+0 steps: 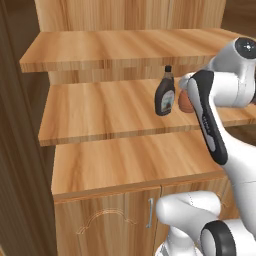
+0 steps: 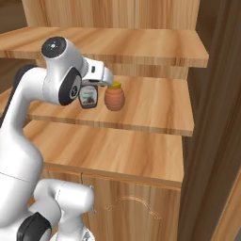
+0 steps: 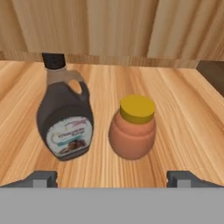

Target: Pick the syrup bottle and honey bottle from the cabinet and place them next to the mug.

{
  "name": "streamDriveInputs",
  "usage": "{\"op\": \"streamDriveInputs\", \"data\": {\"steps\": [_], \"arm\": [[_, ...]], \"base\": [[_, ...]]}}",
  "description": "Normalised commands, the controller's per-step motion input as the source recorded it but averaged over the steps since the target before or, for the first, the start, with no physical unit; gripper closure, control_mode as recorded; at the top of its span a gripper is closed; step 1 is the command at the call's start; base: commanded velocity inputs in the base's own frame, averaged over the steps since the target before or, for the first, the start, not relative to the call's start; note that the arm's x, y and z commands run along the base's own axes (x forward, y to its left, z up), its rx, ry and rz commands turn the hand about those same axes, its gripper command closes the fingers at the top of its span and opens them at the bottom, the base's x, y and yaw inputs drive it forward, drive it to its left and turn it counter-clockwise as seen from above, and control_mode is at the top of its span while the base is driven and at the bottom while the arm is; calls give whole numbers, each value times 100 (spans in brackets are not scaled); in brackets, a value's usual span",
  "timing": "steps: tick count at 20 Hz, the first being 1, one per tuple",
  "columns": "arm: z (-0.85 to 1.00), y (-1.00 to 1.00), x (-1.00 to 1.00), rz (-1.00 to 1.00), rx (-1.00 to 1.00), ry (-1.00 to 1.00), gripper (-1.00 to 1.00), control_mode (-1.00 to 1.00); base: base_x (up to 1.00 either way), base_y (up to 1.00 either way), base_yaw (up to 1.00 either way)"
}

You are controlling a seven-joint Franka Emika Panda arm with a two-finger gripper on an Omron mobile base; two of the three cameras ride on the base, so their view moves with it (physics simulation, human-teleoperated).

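Observation:
The syrup bottle, dark with a black cap and pale label, stands upright on the cabinet's middle shelf. Just to its right, close but apart from it, sits the honey bottle, a round reddish-brown jar with a yellow lid. My gripper is open in front of both, level with the shelf, its fingertips spread narrower than the pair of bottles. Nothing is between the fingers. The hand hovers just before the bottles. The mug is out of view.
An upper shelf hangs close above the bottles. A lower ledge juts out beneath, over panelled doors with a thin handle. A dark wooden post stands at the right, another at the left.

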Motion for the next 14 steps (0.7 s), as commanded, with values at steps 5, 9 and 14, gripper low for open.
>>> {"op": "streamDriveInputs", "data": {"steps": [5, 9, 14], "arm": [[-22, -9, 0, 0, -5, 1, -100, -100], [-37, -9, 0, 0, 0, 12, -100, -100], [-12, -20, 0, 0, 0, 12, -100, -100]], "base": [[0, 0, 0], [0, 0, 0], [0, 0, 0]]}}
